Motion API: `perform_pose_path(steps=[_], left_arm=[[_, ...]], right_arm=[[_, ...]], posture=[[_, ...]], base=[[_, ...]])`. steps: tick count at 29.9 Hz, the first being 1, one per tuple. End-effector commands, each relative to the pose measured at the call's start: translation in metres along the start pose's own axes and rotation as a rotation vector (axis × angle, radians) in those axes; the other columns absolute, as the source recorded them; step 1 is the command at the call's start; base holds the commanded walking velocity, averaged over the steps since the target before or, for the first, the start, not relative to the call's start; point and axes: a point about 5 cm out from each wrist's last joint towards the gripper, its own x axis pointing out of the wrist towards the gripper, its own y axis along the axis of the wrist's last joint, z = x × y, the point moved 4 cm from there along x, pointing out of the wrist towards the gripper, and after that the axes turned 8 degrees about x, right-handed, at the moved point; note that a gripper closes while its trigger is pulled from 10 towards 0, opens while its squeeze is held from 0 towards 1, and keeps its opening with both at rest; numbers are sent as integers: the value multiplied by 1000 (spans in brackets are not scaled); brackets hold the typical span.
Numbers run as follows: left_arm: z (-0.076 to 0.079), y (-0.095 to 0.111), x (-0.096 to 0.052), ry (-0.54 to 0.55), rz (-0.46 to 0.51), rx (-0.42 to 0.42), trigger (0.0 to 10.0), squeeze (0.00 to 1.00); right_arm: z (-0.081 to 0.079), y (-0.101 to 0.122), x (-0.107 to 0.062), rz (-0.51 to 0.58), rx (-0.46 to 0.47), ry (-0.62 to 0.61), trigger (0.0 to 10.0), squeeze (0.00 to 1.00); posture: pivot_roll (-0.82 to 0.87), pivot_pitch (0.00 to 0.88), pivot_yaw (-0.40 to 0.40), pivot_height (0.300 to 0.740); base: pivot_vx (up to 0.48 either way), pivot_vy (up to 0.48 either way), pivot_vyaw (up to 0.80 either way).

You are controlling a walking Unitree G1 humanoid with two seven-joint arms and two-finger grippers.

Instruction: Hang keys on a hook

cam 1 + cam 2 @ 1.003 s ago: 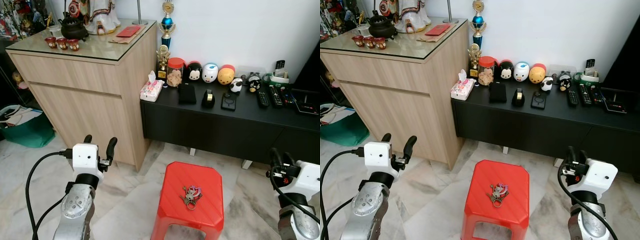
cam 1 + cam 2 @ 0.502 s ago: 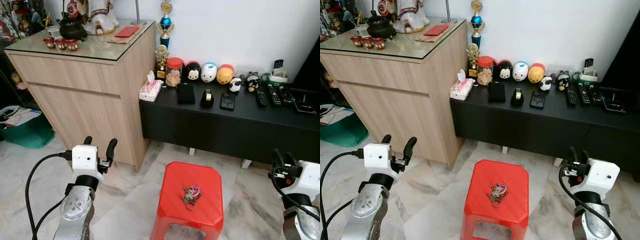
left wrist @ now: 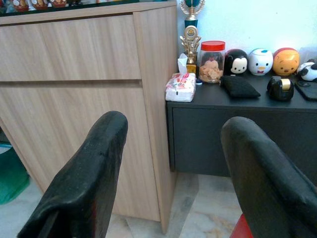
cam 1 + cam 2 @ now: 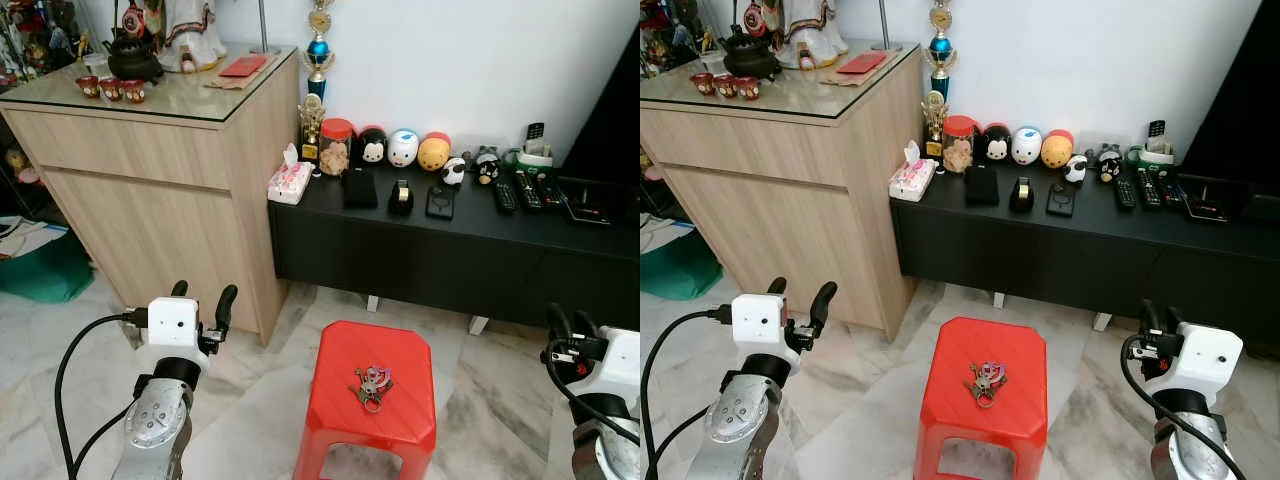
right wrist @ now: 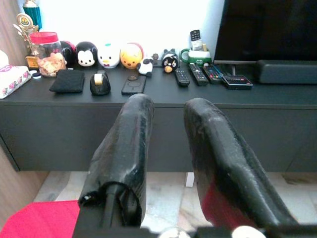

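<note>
A bunch of keys [image 4: 370,385] with a pink and grey fob lies in the middle of a red plastic stool [image 4: 400,350] on the marble floor in front of me. My left gripper [image 4: 203,295] is raised to the left of the stool, open, with nothing between its fingers [image 3: 94,163]. On the stool's far right, low at the picture's edge, my right gripper [image 4: 568,325] is held up. It is open by a narrow gap and holds nothing, as the right wrist view shows [image 5: 168,106]. Both grippers are well apart from the keys.
A tall wooden cabinet [image 4: 150,190] with a glass top stands at the left. Beside it a low black console [image 4: 430,250] against the white wall carries a jar, toy figures, a tissue pack and remotes. A green bag [image 4: 40,275] sits on the floor at far left.
The whole picture has shifted a little as the camera moved. The keys stay on the stool and both arms keep the same pose.
</note>
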Motion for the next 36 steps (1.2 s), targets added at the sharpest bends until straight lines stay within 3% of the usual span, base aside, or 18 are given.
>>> perform_pose_path(steps=[1, 16, 24, 36], left_arm=[[1, 1, -1, 4, -10, 3, 10000, 0], [0, 2, 2, 14, -13, 8, 10000, 0], [3, 4, 3, 7, -6, 16, 10000, 0], [4, 7, 4, 1, -3, 14, 10000, 0]], right_arm=[[-3, 7, 2, 18, 0, 10, 10000, 0], [-5, 8, 6, 13, 14, 13, 10000, 0], [-9, 5, 6, 2, 24, 12, 10000, 0], [-10, 6, 8, 12, 24, 17, 10000, 0]], posture=[[-89, 6, -43, 695], [-84, 10, -48, 695], [-83, 8, -45, 695], [-76, 9, -46, 695]], base=[[0, 296, 0], [0, 387, 0], [0, 0, 0], [0, 0, -568]])
